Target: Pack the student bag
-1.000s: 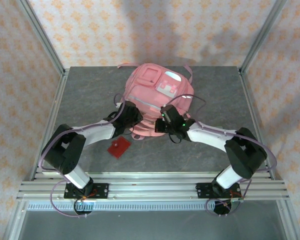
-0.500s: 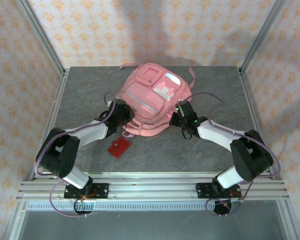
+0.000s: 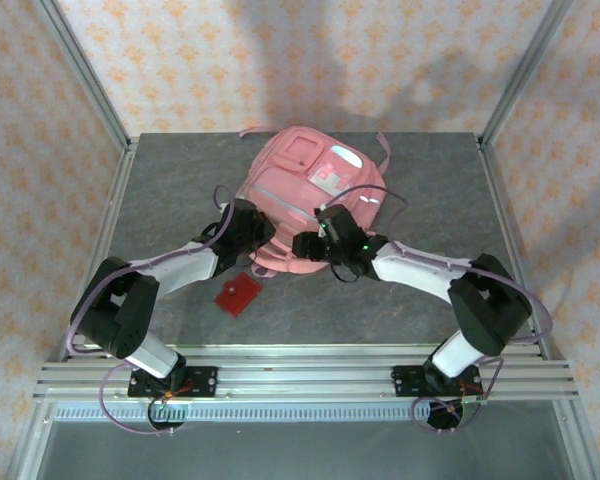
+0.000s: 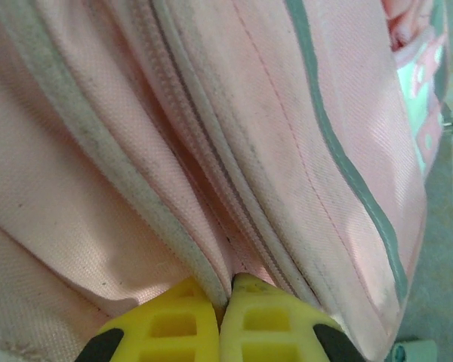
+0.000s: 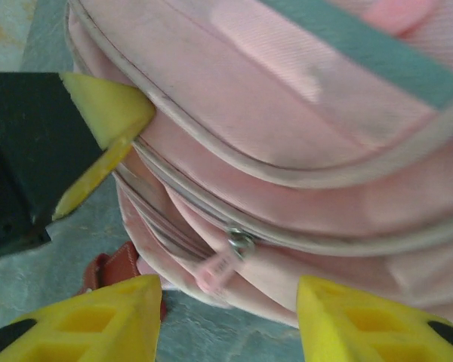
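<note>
Overhead, shows student bag upper centre, flat on grey table. Soft, floppy fabric, probably light; expect sagging. Shows left gripper clamped on bag's seam fold, right gripper jaws apart before zip pull. Best gripped at seams or pull.

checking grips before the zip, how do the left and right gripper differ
Left gripper has jaws shut, pinching a seam of the student bag; right gripper has jaws open, holding nothing. Left touches the fabric; right faces the zip pull, not touching it. Both have yellow jaws.
</note>
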You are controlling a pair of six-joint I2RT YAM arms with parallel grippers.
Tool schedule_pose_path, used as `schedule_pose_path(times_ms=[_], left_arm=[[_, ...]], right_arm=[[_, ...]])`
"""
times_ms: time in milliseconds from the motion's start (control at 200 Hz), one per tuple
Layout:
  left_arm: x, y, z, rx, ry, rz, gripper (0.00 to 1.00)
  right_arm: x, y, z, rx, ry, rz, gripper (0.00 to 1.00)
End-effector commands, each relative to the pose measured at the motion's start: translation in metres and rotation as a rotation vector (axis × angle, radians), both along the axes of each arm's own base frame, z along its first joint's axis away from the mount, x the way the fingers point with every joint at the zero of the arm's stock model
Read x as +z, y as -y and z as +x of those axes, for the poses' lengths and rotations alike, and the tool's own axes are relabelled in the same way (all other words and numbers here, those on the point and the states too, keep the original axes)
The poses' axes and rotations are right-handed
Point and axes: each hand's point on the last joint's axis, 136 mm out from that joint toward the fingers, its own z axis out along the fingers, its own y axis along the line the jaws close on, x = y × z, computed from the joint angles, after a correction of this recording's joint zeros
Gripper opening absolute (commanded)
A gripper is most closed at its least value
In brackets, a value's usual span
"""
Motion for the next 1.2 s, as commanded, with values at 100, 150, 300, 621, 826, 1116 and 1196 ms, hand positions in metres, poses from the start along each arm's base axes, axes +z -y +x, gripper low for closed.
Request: schedule_pose_path(times_ms=[100,150,300,621,826,1116,1196], left_arm=[[0.043,0.033,0.001,-0.078,0.098,-0.104,0.00],[0.042,0.033,0.001,-0.077,0.099,-0.109,0.00],[0.039,0.034,0.000,-0.076,0.097,-0.118,0.00],[0.040,0.038,0.002,-0.078,0.101,-0.136,0.00],[0.038,0.036,0.002,-0.071,0.103,-0.128,0.00],[0.020,-0.001,0.003,0.002,0.083,-0.037,0.00],[0.017,-0.011,0.004,0.021,0.078,-0.024,0.00]], right_arm=[[-0.016,-0.008,0.012,-0.090,-0.100,-0.015,0.51],[-0.022,-0.001,0.012,-0.119,-0.105,-0.058,0.51],[-0.032,0.004,0.004,-0.133,-0.121,-0.122,0.41],[-0.046,-0.004,0.002,-0.153,-0.138,-0.238,0.11],[-0.053,0.000,0.005,-0.164,-0.138,-0.290,0.00],[-0.048,0.064,0.008,-0.230,-0.113,-0.406,0.00],[-0.052,0.082,0.008,-0.248,-0.124,-0.438,0.00]])
